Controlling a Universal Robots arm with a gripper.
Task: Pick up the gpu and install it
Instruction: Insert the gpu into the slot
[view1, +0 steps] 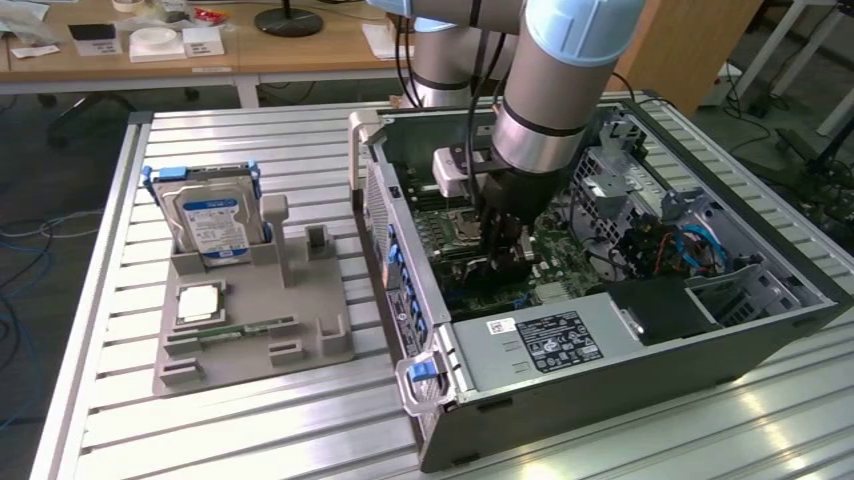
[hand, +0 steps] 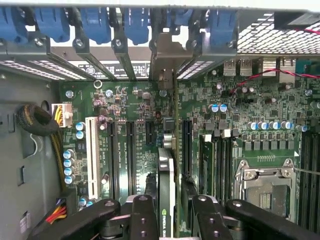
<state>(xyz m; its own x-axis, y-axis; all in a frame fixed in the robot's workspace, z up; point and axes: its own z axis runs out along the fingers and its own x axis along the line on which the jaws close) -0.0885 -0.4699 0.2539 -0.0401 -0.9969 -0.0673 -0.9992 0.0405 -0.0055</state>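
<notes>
Black gripper (hand: 170, 212) fingers (hand: 145, 220) straddling upright gpu (hand: 166, 185) edge-on over motherboard (hand: 130, 115), clamped or loosened impossible to tell, slots crowding both sides.

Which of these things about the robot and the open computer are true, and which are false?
1. The thin flat dark gpu card stands on edge between the gripper fingers, over the green motherboard. True.
2. The boxy silver hard drive with the blue-white label lies inside the grey computer case. False: it stands in the grey holder outside the case, on the slatted metal table.
3. The arm reaches down into the open case. True.
4. The square silver processor socket has a big fan on it. False: it is bare.
</notes>
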